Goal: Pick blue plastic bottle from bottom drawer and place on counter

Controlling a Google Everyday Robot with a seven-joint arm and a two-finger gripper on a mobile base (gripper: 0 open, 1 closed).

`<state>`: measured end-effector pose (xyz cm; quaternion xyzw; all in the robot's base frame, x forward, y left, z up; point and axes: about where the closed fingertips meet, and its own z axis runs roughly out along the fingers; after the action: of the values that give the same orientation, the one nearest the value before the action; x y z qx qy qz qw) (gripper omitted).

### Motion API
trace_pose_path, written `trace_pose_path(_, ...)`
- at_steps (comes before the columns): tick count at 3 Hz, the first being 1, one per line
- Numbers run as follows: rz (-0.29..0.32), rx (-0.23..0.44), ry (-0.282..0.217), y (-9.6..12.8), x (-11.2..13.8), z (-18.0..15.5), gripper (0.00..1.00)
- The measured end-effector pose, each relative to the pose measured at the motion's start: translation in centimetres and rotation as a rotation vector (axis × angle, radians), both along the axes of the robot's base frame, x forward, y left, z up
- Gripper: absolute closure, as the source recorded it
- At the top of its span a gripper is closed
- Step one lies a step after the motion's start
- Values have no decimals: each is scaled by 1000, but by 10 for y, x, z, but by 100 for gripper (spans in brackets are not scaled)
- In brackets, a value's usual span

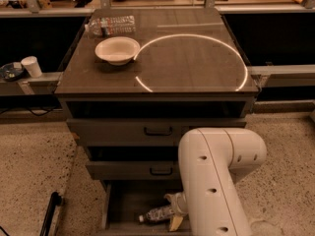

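The bottom drawer is pulled open under the two wider drawers. The blue plastic bottle lies on its side in the drawer, its white cap pointing left. My gripper reaches down into the drawer at the bottle's right end, and the bottle's end sits within it. My white arm covers the right part of the drawer. The counter, dark with a bright white arc, is the cabinet's top.
A white bowl and a clear ribbed water bottle sit on the counter's left side. A white cup stands on a ledge at the left. A black pole leans on the floor, lower left.
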<state>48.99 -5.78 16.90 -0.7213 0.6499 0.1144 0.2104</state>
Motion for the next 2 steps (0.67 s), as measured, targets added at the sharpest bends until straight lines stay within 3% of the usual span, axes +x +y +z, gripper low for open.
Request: trace_pose_path(2,0,0,0,0,0,7,24)
